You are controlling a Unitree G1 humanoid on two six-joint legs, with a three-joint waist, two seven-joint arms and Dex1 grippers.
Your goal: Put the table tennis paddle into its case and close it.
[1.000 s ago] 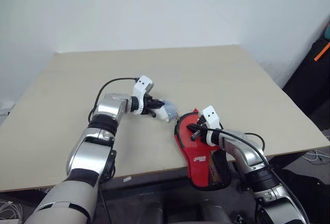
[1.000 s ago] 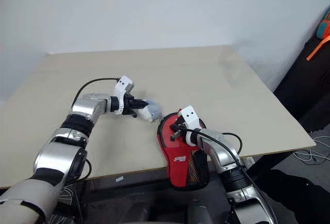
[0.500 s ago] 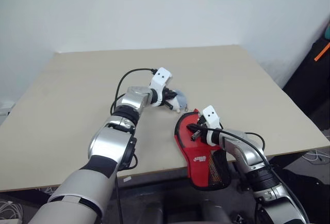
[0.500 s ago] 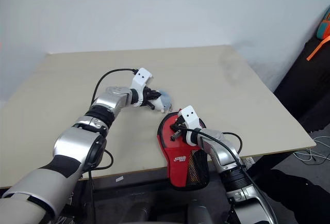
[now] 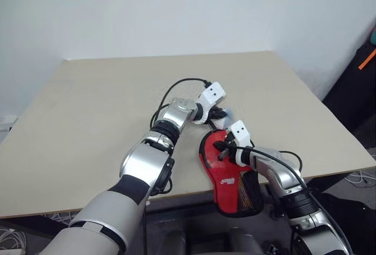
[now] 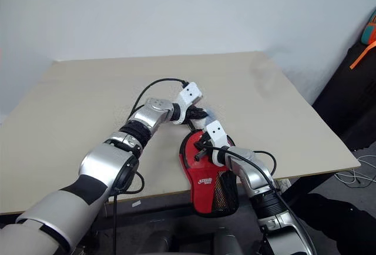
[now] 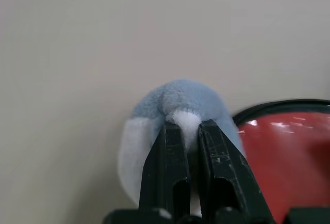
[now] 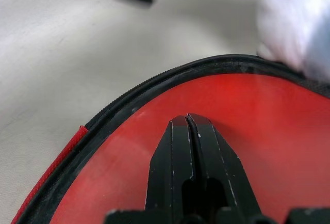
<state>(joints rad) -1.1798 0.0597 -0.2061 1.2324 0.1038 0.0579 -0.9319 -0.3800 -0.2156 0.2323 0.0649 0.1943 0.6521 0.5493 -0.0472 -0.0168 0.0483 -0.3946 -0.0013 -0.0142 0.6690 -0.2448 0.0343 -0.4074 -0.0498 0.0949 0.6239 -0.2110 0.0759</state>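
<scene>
The case [image 5: 229,180] lies near the table's front edge, red with a white logo, its black mesh end [image 5: 250,194] hanging over the edge. Inside its black zipper rim [image 8: 129,105] shows a smooth red face [image 8: 268,146], the case's own cover; the table tennis paddle is not in sight. My right gripper [image 5: 219,149] is shut, its tips [image 8: 186,118] over that red face with nothing between them. My left gripper [image 7: 186,126] is shut on a pale bluish-white plush lump [image 7: 175,100], held just beyond the case's round end [image 5: 225,114].
The beige table [image 5: 88,102] stretches wide to the left and back. A white wall rises behind it. Dark gear with an orange strap [image 5: 366,58] stands off the table's right side. A black cable [image 5: 176,84] loops above my left wrist.
My left arm has swung to the right with the plush lump, from the middle of the table to the case's far end. The right gripper and the case have stayed put.
</scene>
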